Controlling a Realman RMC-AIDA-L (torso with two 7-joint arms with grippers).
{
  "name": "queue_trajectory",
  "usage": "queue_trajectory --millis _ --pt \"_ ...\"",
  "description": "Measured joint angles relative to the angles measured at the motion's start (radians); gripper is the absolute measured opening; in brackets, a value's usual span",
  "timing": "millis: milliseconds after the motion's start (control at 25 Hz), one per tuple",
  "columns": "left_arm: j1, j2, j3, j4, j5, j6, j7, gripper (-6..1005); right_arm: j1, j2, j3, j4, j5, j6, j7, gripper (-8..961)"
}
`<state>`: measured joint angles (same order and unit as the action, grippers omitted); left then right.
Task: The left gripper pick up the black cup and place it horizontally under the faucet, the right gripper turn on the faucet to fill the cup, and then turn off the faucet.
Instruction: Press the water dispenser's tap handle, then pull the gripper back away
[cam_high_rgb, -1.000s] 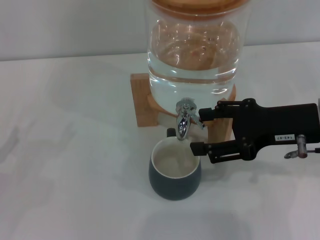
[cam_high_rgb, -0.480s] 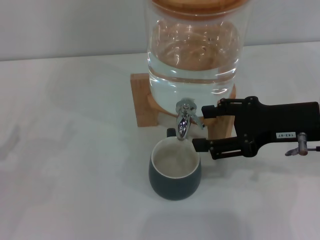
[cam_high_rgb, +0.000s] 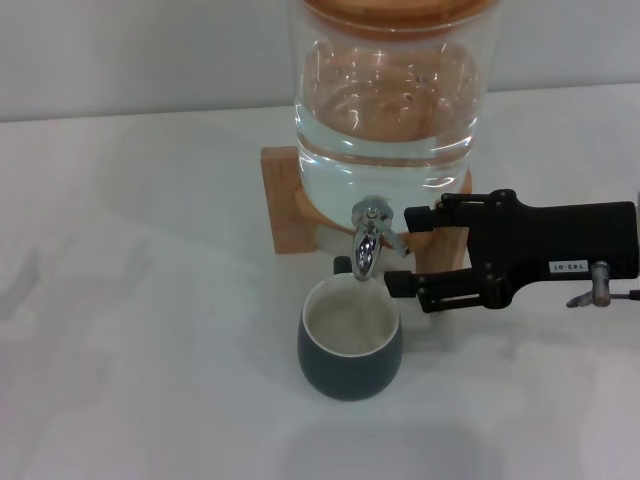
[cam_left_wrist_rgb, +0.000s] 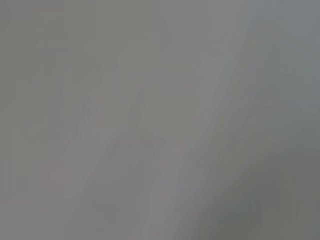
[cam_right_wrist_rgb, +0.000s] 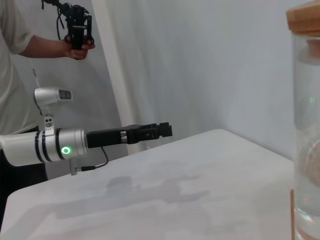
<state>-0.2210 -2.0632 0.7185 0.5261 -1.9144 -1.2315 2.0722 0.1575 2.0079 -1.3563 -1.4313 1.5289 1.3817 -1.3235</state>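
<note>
The black cup (cam_high_rgb: 350, 345) stands upright on the white table, its cream inside showing, directly below the spout of the chrome faucet (cam_high_rgb: 367, 238). My right gripper (cam_high_rgb: 401, 250) reaches in from the right, open. Its far finger lies level with the faucet's handle and its near finger just right of the spout's tip, above the cup's rim. Neither finger visibly touches the faucet. My left gripper (cam_right_wrist_rgb: 164, 130) appears only in the right wrist view, held above the table, away from the cup. The left wrist view is a plain grey blur.
The faucet is fitted to a large glass dispenser (cam_high_rgb: 385, 100) of water on a wooden stand (cam_high_rgb: 285, 200). White table (cam_high_rgb: 140, 300) stretches left of the cup. In the right wrist view a person (cam_right_wrist_rgb: 20, 60) stands behind the left arm holding a black device.
My right gripper has barely moved, its near finger still beside the spout's tip. The cup has stayed put.
</note>
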Motion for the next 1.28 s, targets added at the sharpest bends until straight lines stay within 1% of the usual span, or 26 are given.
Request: queue_trajectory --millis 120,360,480,1040,1280 --pt "-0.001 0.0 -0.001 0.0 0.0 0.0 0.0 859 -0.002 0.0 -0.007 0.0 0.0 -0.015 0.0 825" --pt "-0.001 0.0 0.0 0.0 0.0 0.0 0.0 858 -0.012 0.0 -0.051 -0.001 -0.003 -0.092 0.0 825" --pt "-0.002 0.0 0.001 0.0 0.0 0.001 0.0 858 -0.017 0.0 -0.057 -0.001 -0.003 -0.116 0.0 825" --pt "-0.001 0.0 0.001 0.0 0.006 0.002 0.0 858 -0.036 -0.001 -0.03 0.0 -0.006 -0.13 -0.01 825" --pt "-0.004 0.0 0.001 0.0 0.009 0.007 -0.004 858 -0.039 -0.003 -0.002 0.001 -0.007 -0.129 -0.013 825"
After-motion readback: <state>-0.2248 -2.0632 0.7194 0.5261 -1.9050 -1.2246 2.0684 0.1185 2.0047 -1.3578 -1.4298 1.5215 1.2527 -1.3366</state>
